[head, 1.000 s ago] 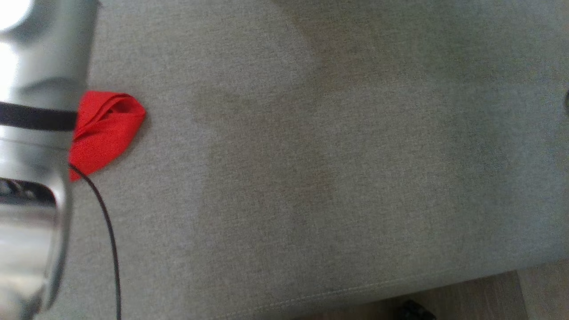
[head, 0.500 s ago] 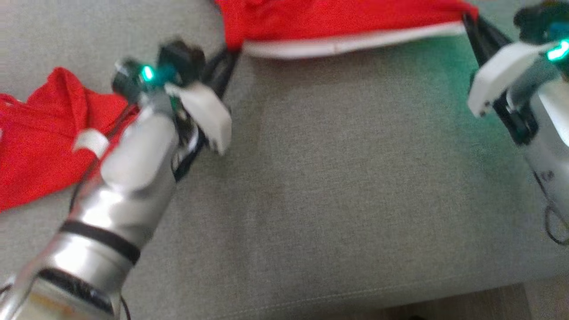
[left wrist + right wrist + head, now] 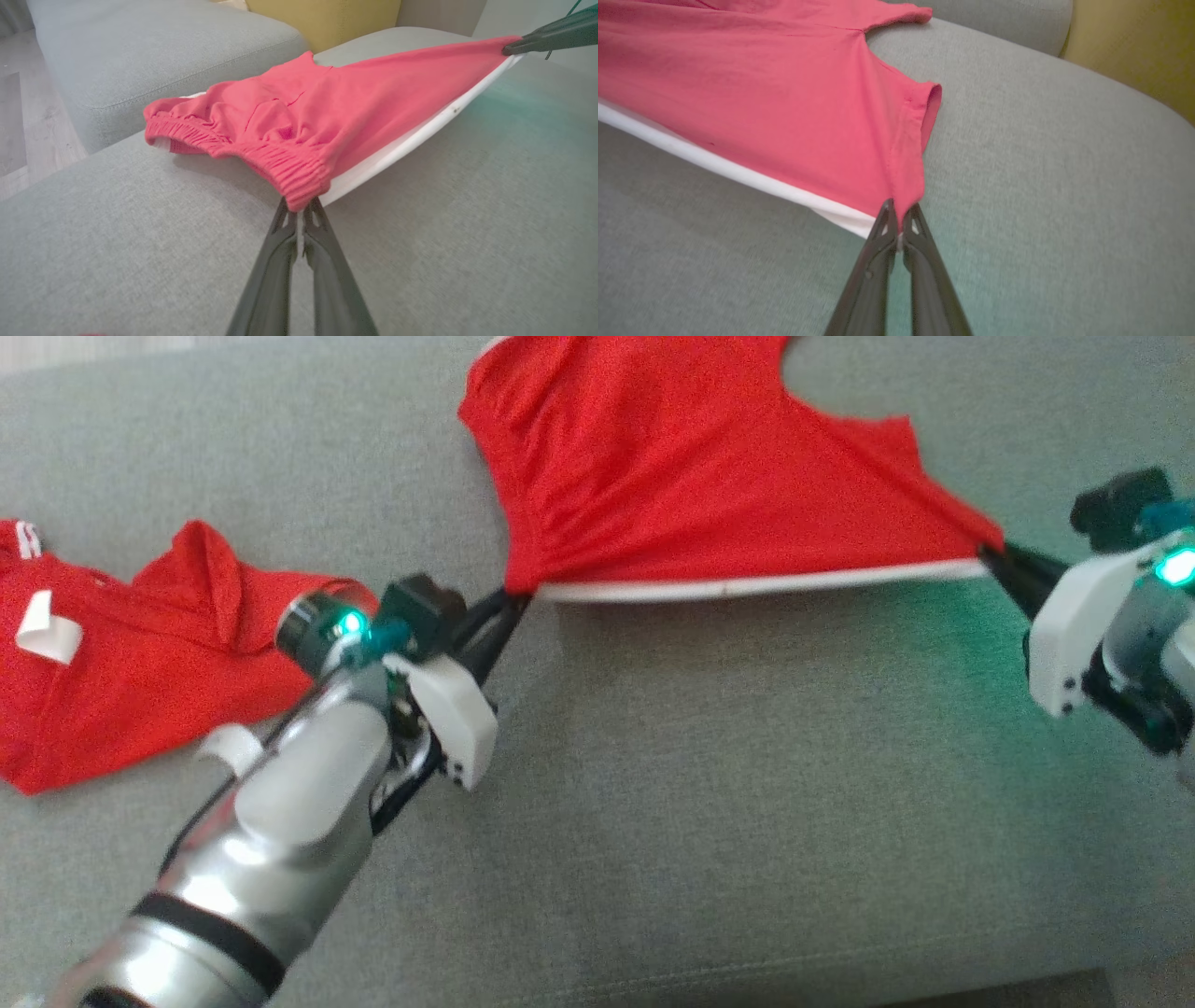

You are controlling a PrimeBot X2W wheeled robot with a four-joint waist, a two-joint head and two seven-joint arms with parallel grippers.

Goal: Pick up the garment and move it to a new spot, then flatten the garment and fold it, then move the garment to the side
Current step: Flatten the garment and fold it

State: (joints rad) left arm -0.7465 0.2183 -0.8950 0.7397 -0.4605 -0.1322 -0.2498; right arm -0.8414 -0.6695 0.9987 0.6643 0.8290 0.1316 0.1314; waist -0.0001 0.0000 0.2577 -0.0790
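Lying crumpled at the far left of the grey sofa is a second red piece of clothing, with a white label turned up near its outer end; the left arm's silver forearm crosses over its right-hand part. Next comes the left claw, its two dark fingers pressed together on a corner of the garment. In the left wrist view that corner is the gathered elastic waistband. The garment itself is red and spreads across the upper middle of the seat. Its far part rests on the cushion, and its near edge, trimmed with a white band, is drawn in a straight, taut line from one claw to the other. At the right end of that line the right claw is also clamped tight, pinching the corner just beside a hemmed leg opening. Both wrists glow green, tinting the fabric of the sofa below the right one. A yellow cushion stands behind the seat in the left wrist view.
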